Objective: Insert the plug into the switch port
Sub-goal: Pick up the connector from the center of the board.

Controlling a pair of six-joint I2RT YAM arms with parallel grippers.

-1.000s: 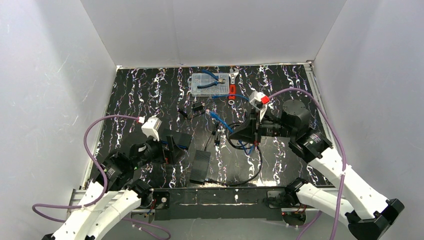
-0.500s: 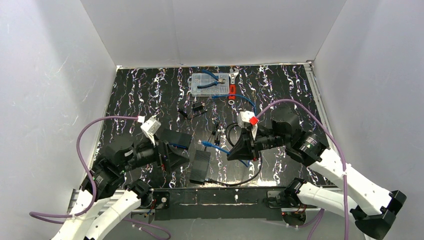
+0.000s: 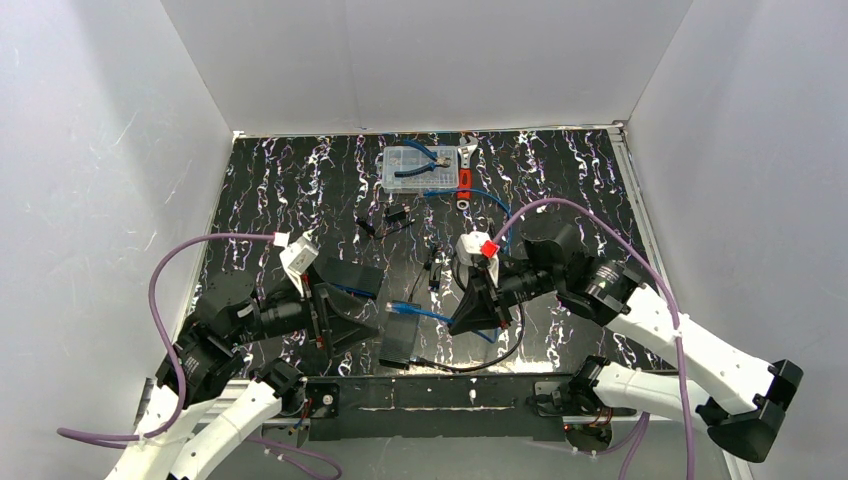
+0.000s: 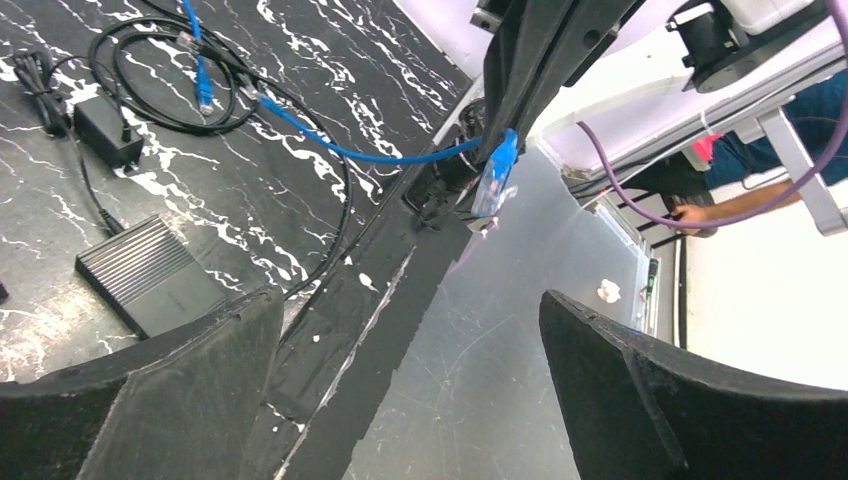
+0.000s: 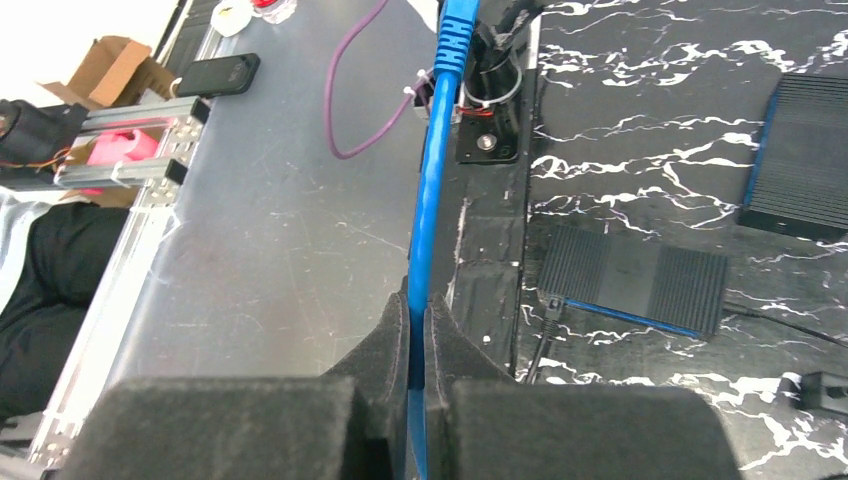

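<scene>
Right fingers [image 5: 392, 345] pinching blue cable [image 5: 428, 220], plug [image 3: 398, 309] just beyond them high above switch box [image 3: 403, 340], left fingers [image 4: 680, 400] wide

The switch box [image 4: 150, 275] looks matte and ribbed, the tabletop [image 4: 330, 50] glossy.

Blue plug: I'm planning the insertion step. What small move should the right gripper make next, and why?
Probably move the plug left, between the open left fingers, for them to take it: the right gripper pinches the blue cable behind the plug, which hangs in the air, not yet between those fingers.
</scene>
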